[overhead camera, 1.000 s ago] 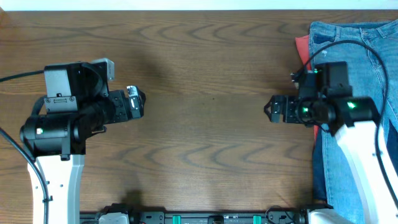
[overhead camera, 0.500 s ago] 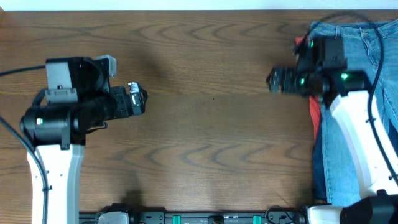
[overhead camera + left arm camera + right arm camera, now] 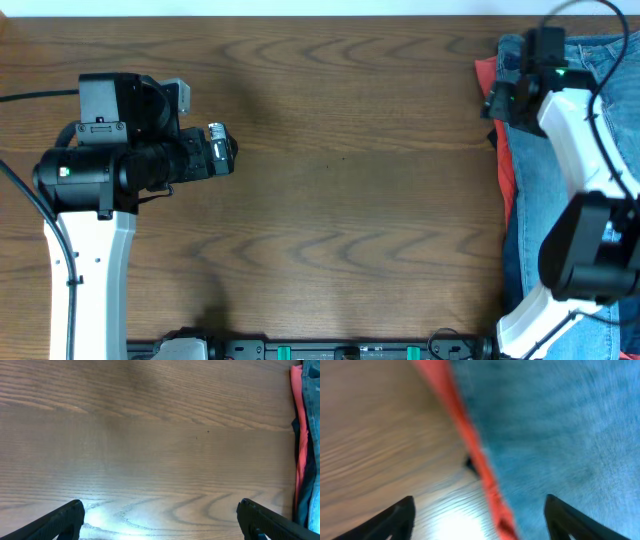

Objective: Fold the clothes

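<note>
While right arm (image 3: 572, 112) hangs bent, claw (image 3: 480, 517) over jeans (image 3: 560, 420)

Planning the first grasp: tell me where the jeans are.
In the overhead view, the light-blue jeans lie along the table's right edge, on top of the coral-red T-shirt.

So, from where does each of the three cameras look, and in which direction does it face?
Overhead: fixed above the table, looking straight down; shows left gripper and right gripper.
Left wrist: behind the left gripper, looking across bare wood toward the coral T-shirt edge; own fingertips at the bottom.
Right wrist: behind the right gripper, close above the jeans, blurred; own fingertips at the bottom.
Shared: both wrist views show the coral edge beside the jeans.
</note>
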